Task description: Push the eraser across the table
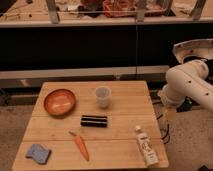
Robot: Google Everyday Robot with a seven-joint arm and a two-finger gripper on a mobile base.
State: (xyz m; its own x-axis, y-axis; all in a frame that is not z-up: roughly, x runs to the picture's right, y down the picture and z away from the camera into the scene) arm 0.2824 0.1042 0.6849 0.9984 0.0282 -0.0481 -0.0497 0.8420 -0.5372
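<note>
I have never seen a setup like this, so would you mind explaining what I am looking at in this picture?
This is a single camera view, looking down on a wooden table. The white jointed machine on the right is a robot arm. Its tool, the part that grasps, hangs beside the table's right edge and appears to hold nothing. On the table are a black eraser near the middle, an orange bowl, a clear cup, a carrot, a blue sponge and a white bottle lying on its side. The arm's job is to push the eraser across the table.
</note>
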